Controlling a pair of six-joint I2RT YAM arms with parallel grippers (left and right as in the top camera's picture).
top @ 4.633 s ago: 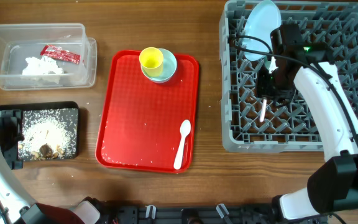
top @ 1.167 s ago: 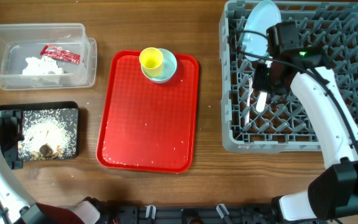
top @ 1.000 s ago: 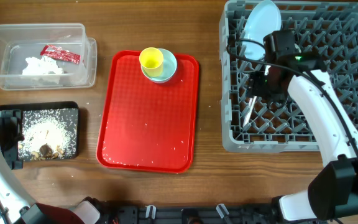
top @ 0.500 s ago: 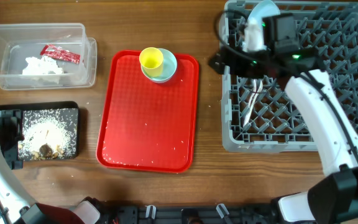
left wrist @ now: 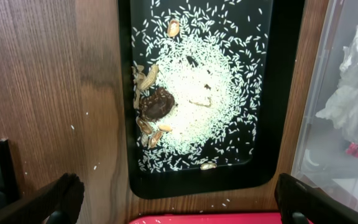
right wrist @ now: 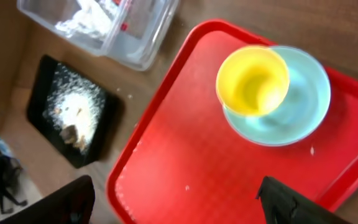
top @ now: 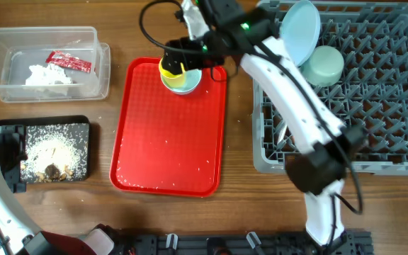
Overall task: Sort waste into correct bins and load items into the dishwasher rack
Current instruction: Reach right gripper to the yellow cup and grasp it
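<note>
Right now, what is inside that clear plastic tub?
The clear plastic tub holds a crumpled white tissue and a small red sachet. Whatever may lie under the tissue is covered and cannot be seen.

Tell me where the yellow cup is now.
Overhead view: the yellow cup stands inside the small light blue bowl at the far end of the red tray, left of the dishwasher rack.

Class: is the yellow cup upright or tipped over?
Upright: the yellow cup sits mouth-up inside the small light blue bowl.
</note>
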